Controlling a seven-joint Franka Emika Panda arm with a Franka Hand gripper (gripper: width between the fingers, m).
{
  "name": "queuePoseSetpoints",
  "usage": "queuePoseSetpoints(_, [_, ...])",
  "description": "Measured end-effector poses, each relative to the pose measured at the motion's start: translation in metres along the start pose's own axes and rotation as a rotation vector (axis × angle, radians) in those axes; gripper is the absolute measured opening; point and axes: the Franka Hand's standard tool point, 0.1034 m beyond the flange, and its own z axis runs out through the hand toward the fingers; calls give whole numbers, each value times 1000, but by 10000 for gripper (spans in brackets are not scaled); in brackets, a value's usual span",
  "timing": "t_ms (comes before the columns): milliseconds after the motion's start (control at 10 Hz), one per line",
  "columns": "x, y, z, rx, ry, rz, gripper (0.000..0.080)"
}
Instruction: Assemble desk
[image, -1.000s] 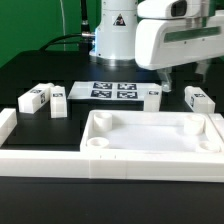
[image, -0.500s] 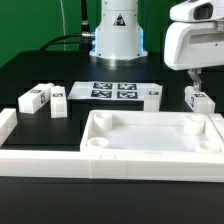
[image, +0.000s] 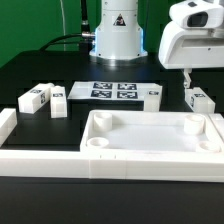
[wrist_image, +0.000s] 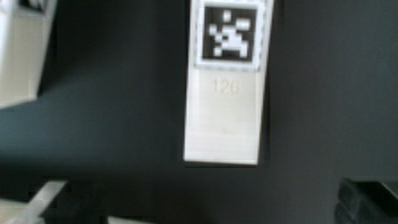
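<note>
Gripper state: the gripper (image: 192, 78) is hanging with its jaws wide apart, clamping nothing.
Gripper place: it is hovering toward the exterior view's right, above the tabletop (image: 50, 130) and just over the target leg (image: 197, 100), apart from it.
Target leg: it is lying flat on the tabletop, tag face up, just behind the desk top's far corner on the exterior view's right.
Wrist view: the target leg (wrist_image: 228, 90) is cut off by the top edge, with its tag at one end, and the two fingertips (wrist_image: 370, 197) are showing well to either side of its line.
Key relation: the leg's long axis is running crosswise to the line between the fingertips, so the jaws are standing ready to close across its narrow width. The leg seems to be lying a little ahead of the fingertips, not yet between them.
Desk top: the desk top (image: 150, 148) is sitting rim up at the front of the scene, and no leg is standing in its corner sockets.
Other legs: the far-left leg (image: 35, 97) and its neighbour leg (image: 58, 103) are lying well apart from the gripper. A third leg (image: 152, 95) is lying beside the marker board (image: 112, 90).
Step in hand, as a judgement: the arm is lining up for a pick of the target leg. The coming move is calling for a short shift along the leg and a straight descent.
Risk: a closing off-centre could be tipping the leg.
</note>
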Motion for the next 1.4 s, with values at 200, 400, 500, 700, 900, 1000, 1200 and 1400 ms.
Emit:
queuePoseSetpoints(200, [-3,3,1,-19,-144,3,649])
queuePoseSetpoints(400, [-6,5,2,-34,-264,5,649])
queuePoseSetpoints(500, [-3,7,3,-19,-309,-44,649])
queuePoseSetpoints(700, [0,5,7,-5,-387,-132,649])
queuePoseSetpoints(900, [-6,4,9,-16,-503,-118,649])
queuePoseSetpoints(1000, [-11,5,11,-20,-593,-118,649])
queuePoseSetpoints(1200, [-14,6,21,-21,-691,-120,649])
queuePoseSetpoints(1400, [-19,6,30,-25,-810,-122,649])
